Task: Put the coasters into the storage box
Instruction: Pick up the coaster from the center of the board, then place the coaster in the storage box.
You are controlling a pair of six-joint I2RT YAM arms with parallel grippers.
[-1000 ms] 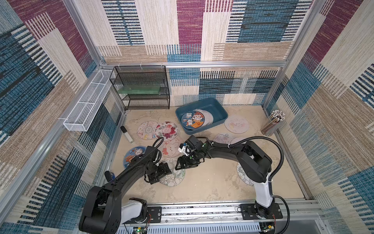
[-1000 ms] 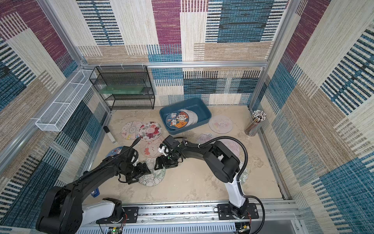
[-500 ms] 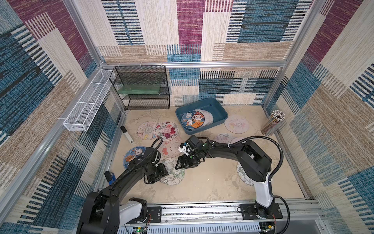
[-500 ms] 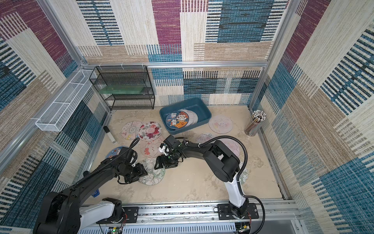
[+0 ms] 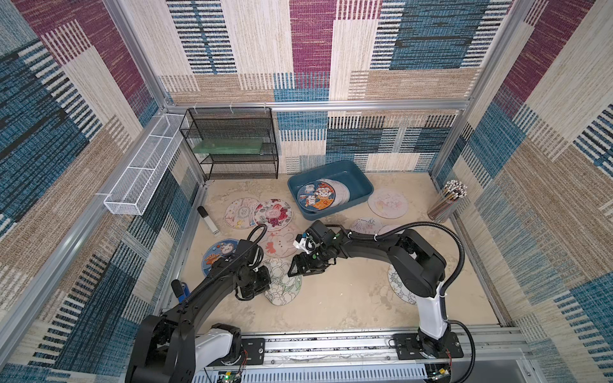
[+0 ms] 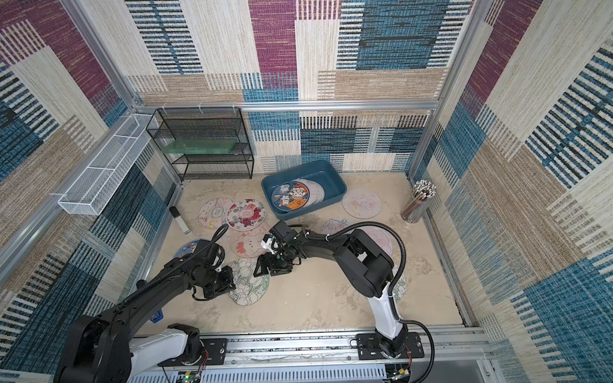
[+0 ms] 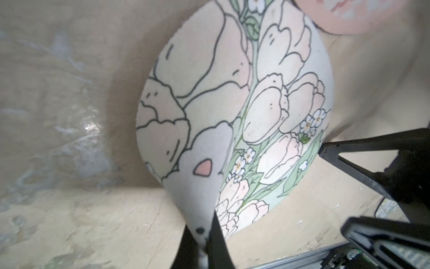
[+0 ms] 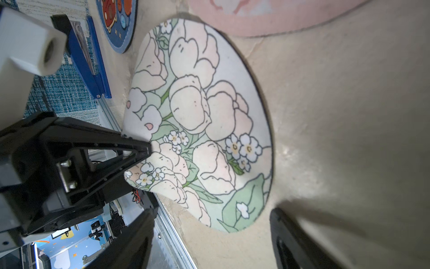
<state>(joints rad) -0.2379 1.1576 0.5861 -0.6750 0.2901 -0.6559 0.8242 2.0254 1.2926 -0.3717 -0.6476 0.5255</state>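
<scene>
- Teal-blue plastic, the storage box [image 5: 356, 182] is sitting at the back of the tabletop [image 5: 348, 298] in both top views. It is holding a stack of coasters [image 5: 320, 196], and more are lying scattered on the tabletop outside it.
- Also in both top views, the left end effector [image 5: 263, 282] is meeting the rim of the tulip coaster [image 5: 285, 288] near the front. The right end effector [image 5: 295, 268] is hovering just beside that coaster, at its right edge.
- On the left wrist view, the left end effector [image 7: 202, 244] is pinching the tulip coaster's edge with its jaws closed on it. That edge is curling up off the tabletop.
- On the right wrist view, the right end effector [image 8: 213, 210] is standing with its jaws wide apart, gripping nothing. The tulip coaster is lying ahead of it, and a dark blue coaster [image 8: 118, 23] is lying beyond.
</scene>
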